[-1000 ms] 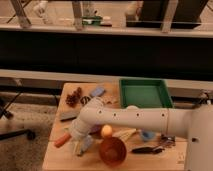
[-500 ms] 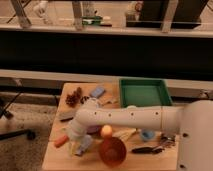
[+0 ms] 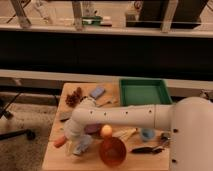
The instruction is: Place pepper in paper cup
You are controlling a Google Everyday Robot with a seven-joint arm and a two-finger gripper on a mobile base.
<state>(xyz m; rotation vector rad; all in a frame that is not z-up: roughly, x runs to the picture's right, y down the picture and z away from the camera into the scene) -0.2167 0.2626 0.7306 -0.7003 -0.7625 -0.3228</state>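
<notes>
The pepper (image 3: 60, 141), slim and orange-red, lies on the wooden table (image 3: 55, 159) near its front left corner. The pale paper cup (image 3: 83, 145) sits just right of it, partly hidden by the arm. My white arm reaches in from the right and bends down at the wrist. Its gripper (image 3: 74, 141) hangs between the pepper and the cup, close above the table, with its jaws open. I see nothing held between them.
An orange bowl (image 3: 112, 151) stands at the front centre with a round yellow-orange fruit (image 3: 106, 131) behind it. A purple bowl (image 3: 93, 129) is half under the arm. A small blue cup (image 3: 146, 134), a green tray (image 3: 142, 92), a brown cone (image 3: 75, 96) and a grey-blue block (image 3: 97, 91) lie farther back.
The wrist has eased slightly left and down toward the pepper. The things on the table have not moved.
</notes>
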